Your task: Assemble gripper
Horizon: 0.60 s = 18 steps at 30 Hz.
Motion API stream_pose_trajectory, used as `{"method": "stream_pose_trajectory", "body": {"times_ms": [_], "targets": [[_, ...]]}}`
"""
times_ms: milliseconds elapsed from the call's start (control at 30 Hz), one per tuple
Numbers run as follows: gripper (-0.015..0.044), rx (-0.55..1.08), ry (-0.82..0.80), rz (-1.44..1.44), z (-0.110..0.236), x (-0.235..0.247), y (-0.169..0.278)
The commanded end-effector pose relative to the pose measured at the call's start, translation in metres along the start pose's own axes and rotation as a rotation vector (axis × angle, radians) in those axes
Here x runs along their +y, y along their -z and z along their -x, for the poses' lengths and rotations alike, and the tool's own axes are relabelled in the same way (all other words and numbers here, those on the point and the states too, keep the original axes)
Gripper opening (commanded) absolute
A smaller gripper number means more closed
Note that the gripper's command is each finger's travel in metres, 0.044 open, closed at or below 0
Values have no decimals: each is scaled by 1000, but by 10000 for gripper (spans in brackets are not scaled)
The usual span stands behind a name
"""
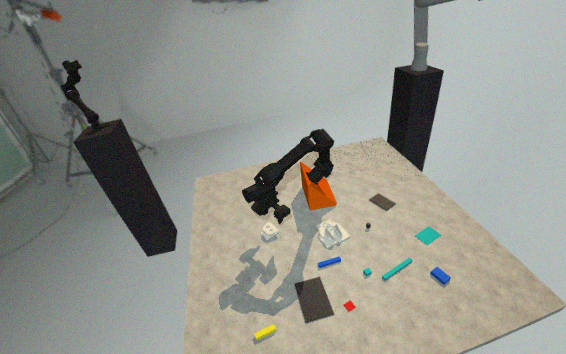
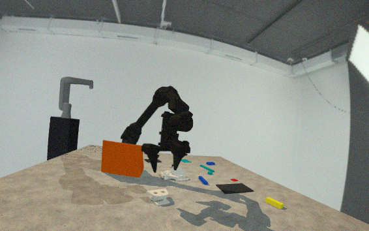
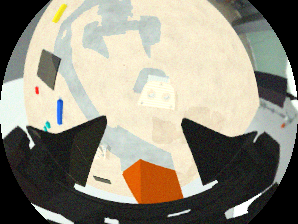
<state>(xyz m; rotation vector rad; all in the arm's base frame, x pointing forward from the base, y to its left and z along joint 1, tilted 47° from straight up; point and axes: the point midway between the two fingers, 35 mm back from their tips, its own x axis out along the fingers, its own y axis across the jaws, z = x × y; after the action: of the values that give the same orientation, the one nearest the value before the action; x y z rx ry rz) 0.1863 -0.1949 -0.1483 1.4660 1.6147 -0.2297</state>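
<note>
The white housing plate (image 1: pixel 270 229) (image 2: pixel 158 194) (image 3: pixel 161 95), with two round holes, sits raised and tilted on a small support, apart from the gripper base. The white gripper base (image 1: pixel 342 236) (image 2: pixel 184 179) lies flat between the orange block and the short blue bar. White jaw shapes (image 1: pixel 330 230) stand side by side on it; whether their teeth mesh is too small to tell. My gripper (image 1: pixel 270 216) (image 2: pixel 165 170) (image 3: pixel 144 120) is wide open and empty, above the table. In the wrist view the plate lies ahead of the gap between the fingertips, and the base shows beyond the left finger.
An orange wedge-shaped block (image 1: pixel 320 195) (image 2: pixel 122 158) (image 3: pixel 155 181) stands tall beside the arm. A dark flat rectangle (image 1: pixel 314 300) (image 2: pixel 235 188) (image 3: pixel 49 69), a short blue bar (image 1: pixel 329 262) (image 2: pixel 203 180) (image 3: pixel 60 111) and a yellow bar (image 1: pixel 265 332) (image 2: pixel 274 203) (image 3: pixel 60 13) lie around. Several small coloured pieces lie farther off.
</note>
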Motion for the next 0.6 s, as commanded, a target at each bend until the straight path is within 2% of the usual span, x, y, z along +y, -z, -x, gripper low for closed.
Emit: {"method": "stream_pose_trajectory", "body": {"times_ms": [0,200,367,567], "targets": [[440,17,-3,-87,-5,-24,-5],[440,19,-4,-99,-8,-28,-6],[440,21,-6,-98,-44,-28,-3],[440,21,-6,-98,-45,-28,-2]]}}
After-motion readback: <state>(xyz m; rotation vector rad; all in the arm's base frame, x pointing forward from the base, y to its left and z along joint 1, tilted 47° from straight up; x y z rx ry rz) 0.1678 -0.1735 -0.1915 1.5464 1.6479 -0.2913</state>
